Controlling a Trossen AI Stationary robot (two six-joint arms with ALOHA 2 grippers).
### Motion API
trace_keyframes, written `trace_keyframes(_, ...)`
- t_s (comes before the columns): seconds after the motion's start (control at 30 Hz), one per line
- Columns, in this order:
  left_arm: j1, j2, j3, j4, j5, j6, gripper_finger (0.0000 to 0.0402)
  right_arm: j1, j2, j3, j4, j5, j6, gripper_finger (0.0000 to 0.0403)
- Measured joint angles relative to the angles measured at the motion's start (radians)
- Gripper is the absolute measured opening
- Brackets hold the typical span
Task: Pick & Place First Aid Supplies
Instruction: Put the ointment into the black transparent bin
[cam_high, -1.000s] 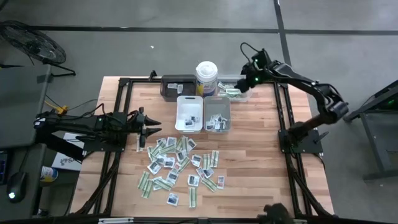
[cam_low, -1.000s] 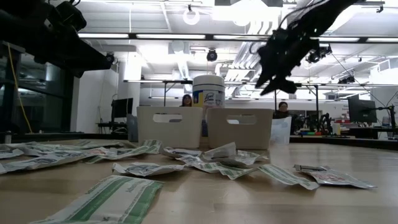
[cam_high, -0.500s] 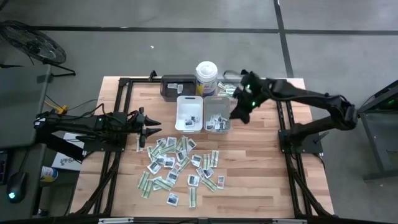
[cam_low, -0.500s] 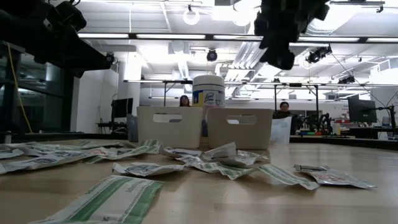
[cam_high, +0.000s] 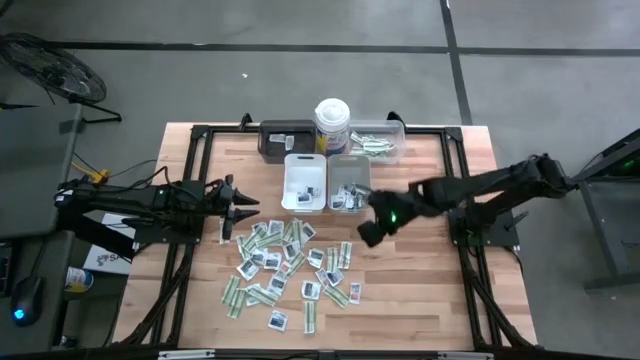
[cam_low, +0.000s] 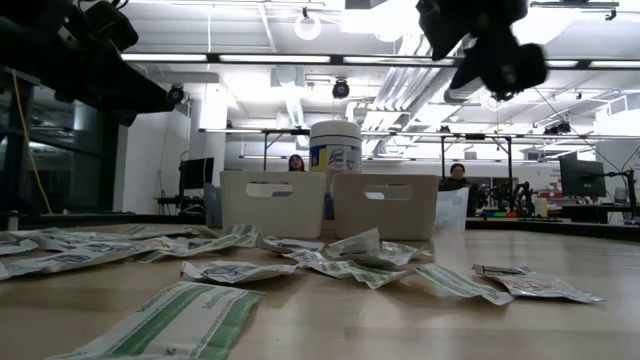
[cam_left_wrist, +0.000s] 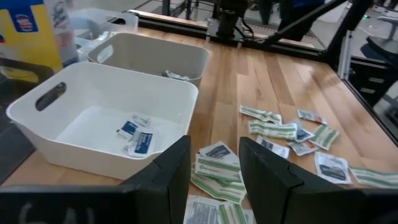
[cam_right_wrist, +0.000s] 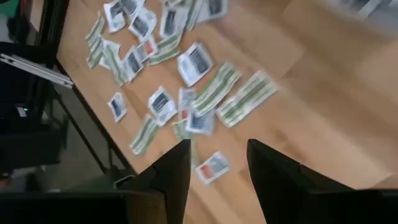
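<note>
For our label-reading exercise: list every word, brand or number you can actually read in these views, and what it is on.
None can be read.
Canister: label has blue marks, too blurred.
Packets: print too small.
Sachets in the white tray: blue marks, illegible.

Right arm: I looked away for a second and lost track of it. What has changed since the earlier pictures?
The right gripper swung from over the clear tray at the table's far edge, past the grey tray, to above the right side of the packet pile. Its fingers are open and empty. The left gripper, trays, canister and packets stayed put.
</note>
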Motion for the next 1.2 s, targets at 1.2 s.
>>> trace_keyframes(1.2,0.000,0.000,0.000,-0.019,0.120,0.005,0.0133,0.374,0.438,0.001,0.269,0.203,0.079,0.0151)
